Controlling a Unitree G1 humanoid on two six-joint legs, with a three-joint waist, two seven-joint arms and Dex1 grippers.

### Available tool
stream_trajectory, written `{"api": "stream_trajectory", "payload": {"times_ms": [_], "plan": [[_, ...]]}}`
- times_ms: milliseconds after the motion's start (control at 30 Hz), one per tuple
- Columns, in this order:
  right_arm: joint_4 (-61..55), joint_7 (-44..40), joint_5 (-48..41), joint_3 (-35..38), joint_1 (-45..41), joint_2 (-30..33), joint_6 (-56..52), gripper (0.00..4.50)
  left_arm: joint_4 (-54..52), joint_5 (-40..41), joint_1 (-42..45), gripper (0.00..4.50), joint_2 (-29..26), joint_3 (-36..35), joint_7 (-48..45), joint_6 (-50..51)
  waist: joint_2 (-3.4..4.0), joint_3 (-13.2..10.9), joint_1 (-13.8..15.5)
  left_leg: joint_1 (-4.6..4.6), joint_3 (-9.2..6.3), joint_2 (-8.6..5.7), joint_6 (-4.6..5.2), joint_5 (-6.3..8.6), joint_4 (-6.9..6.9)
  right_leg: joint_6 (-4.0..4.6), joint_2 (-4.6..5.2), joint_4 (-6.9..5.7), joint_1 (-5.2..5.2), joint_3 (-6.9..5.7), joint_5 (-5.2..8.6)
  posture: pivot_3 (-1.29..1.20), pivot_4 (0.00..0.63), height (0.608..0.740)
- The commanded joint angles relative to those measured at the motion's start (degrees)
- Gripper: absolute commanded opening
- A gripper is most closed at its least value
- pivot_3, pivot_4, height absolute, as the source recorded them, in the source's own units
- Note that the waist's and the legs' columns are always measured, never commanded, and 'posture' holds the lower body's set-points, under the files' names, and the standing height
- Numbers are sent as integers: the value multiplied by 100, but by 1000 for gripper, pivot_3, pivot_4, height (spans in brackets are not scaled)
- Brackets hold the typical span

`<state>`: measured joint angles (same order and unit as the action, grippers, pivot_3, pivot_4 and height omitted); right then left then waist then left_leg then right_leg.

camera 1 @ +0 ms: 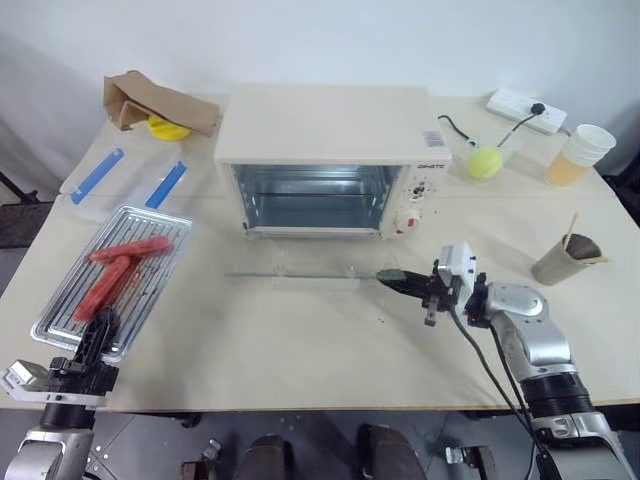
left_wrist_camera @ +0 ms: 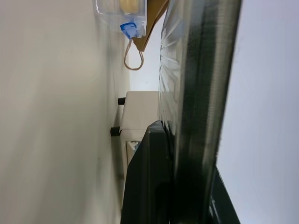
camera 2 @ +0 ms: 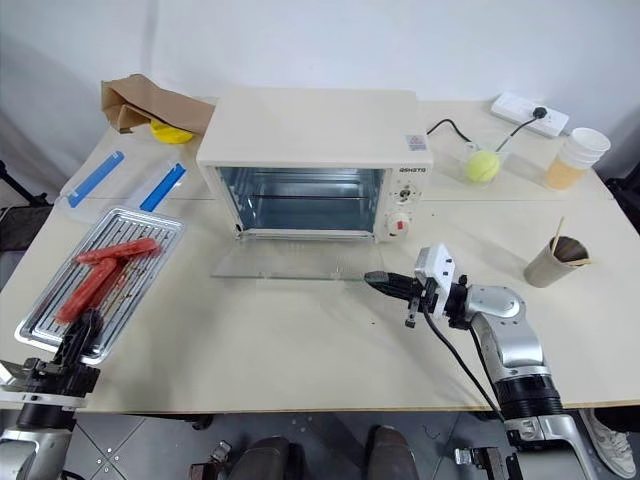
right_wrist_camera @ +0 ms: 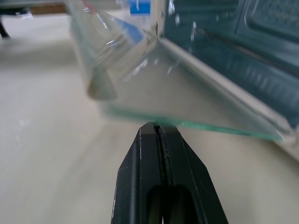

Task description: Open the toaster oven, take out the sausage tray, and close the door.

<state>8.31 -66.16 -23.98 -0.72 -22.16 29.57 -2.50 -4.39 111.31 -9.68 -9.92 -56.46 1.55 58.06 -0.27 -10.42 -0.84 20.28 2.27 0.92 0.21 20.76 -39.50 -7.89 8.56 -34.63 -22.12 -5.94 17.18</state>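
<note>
Right tool (camera 2: 378, 280): fingers pressed together with nothing between them, tip at the right-hand edge of the door (camera 2: 290, 263), which lies folded down flat and level just above the desk (camera 2: 300, 360). The right arm reaches in from the right, held level and pointing leftward. Left tool (camera 1: 98, 330): fingers clamped on the near rim of the sausage tray (camera 1: 115, 280), the arm rising from the near-left corner of the desk.

The desk is a pale cream surface before a plain white wall. The toaster oven (camera 1: 330, 130) stands at mid-desk, its cavity open and holding a bare wire shelf. The sausage tray is held above the desk left of the oven, well apart from it, carrying red sausages (camera 1: 125, 262) on its rack.

Behind the tray lies a clear plastic box (camera 1: 135, 178) with blue clips; beyond it, a brown paper bag (camera 1: 150, 100) on its side with a yellow object (camera 1: 168, 128) at its mouth. Right of the oven: a tennis ball (camera 1: 485, 161), a white power strip (camera 1: 525, 110), a stack of cups (camera 1: 580, 152) with yellowish contents in the lowest, and a paper cup (camera 1: 565, 260) holding sticks.
</note>
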Motion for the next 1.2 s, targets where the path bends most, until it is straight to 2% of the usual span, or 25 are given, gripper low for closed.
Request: {"api": "stream_trajectory", "payload": {"times_ms": [33,233,467,600,700,833,900,1000,1067,1100,1200], "plan": [[-626,54,-441,285,-22,96,-378,31,-139,169,-15,0,-66,-93,-19,75,0,0,34,0,0,0,0,0,0,0,0,3,-2,0,0,0,150,740],[-1160,369,-952,548,-266,118,-1132,31,-86,169,9,0,-118,-144,-15,139,0,0,77,16,2,0,-3,2,3,0,0,1,-25,2,0,0,150,740],[-1333,1120,-1634,925,-795,-46,-2125,31,-32,169,9,0,-173,-81,-94,371,0,0,87,17,3,0,-3,1,19,1,-1,1,-32,-1,0,0,150,740],[-1565,1020,-1696,1004,-631,191,-2313,31,-24,169,-64,0,-279,71,-206,588,0,0,98,23,1,-6,-2,2,34,0,-1,-8,-36,-4,0,0,150,740],[-1899,786,-1482,1076,-219,559,-2077,592,36,169,-149,0,-462,224,-348,823,0,0,123,31,-3,-15,6,7,36,-1,-1,-6,-39,-8,-1,0,150,740],[-2412,440,-1003,1177,545,941,-1260,1856,155,169,-350,0,-784,500,-540,1123,0,0,161,33,5,-22,11,18,37,-1,-3,7,-37,-13,-1,0,150,740],[-2652,246,-746,1382,1197,1117,-783,2511,241,169,-512,0,-1140,876,-654,1390,0,0,191,33,9,-19,10,20,38,-2,-8,15,-36,-16,-1,0,150,740],[-2792,76,-782,1623,1744,1119,-344,3538,352,169,-652,0,-1698,1392,-925,1677,0,0,202,31,17,-17,9,21,40,-2,-11,22,-34,-15,-1,0,150,740],[-2910,-28,-1002,1774,2080,1247,-494,4237,449,169,-592,0,-2003,1730,-1056,1776,4,-2,202,25,34,-18,11,19,39,-1,-8,28,-32,-6,-1,0,150,740],[-2971,41,-1098,1856,2185,1262,-603,4445,489,169,-543,0,-2147,1915,-1092,1815,5,-3,206,23,36,-16,12,18,39,-1,-9,31,-30,-5,-1,0,150,740],[-3108,114,-1293,2093,2526,1288,-741,4445,675,169,-192,0,-2445,2466,-1237,1929,6,-3,226,12,41,-12,9,15,39,1,-5,46,-26,0,0,0,150,740]]}}
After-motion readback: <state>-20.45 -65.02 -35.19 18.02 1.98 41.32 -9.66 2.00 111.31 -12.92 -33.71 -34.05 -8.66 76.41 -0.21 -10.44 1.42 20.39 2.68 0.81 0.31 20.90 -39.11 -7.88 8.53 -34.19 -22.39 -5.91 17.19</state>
